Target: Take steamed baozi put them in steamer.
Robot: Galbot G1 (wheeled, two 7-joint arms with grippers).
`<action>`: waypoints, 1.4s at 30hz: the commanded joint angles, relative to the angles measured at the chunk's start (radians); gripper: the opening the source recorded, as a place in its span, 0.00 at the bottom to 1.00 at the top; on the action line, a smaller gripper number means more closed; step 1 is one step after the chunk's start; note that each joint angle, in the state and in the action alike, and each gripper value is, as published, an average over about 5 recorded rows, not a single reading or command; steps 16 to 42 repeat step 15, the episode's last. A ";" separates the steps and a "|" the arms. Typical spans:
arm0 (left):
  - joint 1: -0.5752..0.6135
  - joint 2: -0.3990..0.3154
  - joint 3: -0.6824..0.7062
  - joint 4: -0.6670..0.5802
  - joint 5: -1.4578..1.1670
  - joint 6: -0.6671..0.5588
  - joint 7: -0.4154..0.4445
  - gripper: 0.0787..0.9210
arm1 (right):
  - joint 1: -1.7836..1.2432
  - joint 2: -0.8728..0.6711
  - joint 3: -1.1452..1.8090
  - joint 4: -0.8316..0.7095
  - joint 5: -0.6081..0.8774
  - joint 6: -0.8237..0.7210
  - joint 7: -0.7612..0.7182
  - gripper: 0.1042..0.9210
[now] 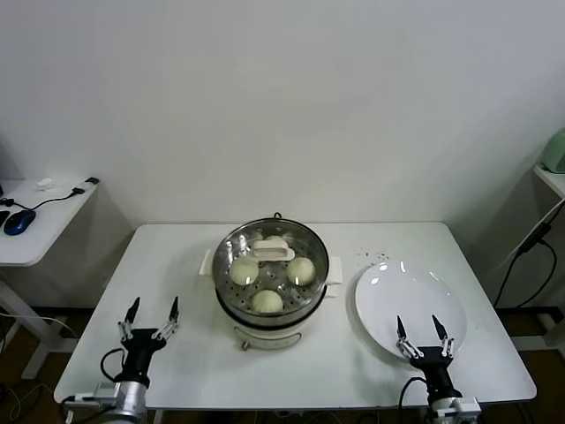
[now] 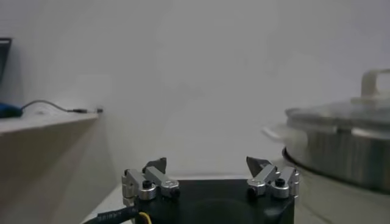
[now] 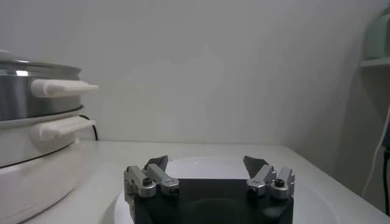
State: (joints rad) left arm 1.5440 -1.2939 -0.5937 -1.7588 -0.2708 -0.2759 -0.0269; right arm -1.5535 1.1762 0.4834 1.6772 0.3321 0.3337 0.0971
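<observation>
The steamer [image 1: 265,329] stands at the table's middle: a shiny steel pot on a cream base, with a glass lid [image 1: 309,249] resting on it. Through the lid I see four steamed baozi on the perforated tray: one left [image 1: 244,270], one right [image 1: 301,269], one in front [image 1: 267,301], one at the back. The lid's white handle [image 1: 274,253] partly hides the one at the back. My left gripper [image 1: 154,305] hovers open and empty at the front left, well away from the steamer [image 2: 341,152]. My right gripper [image 1: 418,321] is open and empty over the white plate's [image 1: 410,283] near edge.
The plate [image 3: 195,163] is bare and lies right of the steamer [image 3: 24,91]. A side desk [image 1: 44,238] with a blue mouse [image 1: 18,221] and cables stands beyond the table's left edge. A shelf [image 1: 552,177] and hanging cable [image 1: 530,243] are at the far right.
</observation>
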 commanded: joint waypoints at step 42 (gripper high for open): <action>0.035 -0.006 0.039 0.078 0.008 -0.120 0.016 0.88 | 0.007 -0.003 -0.015 -0.011 0.004 0.005 0.003 0.88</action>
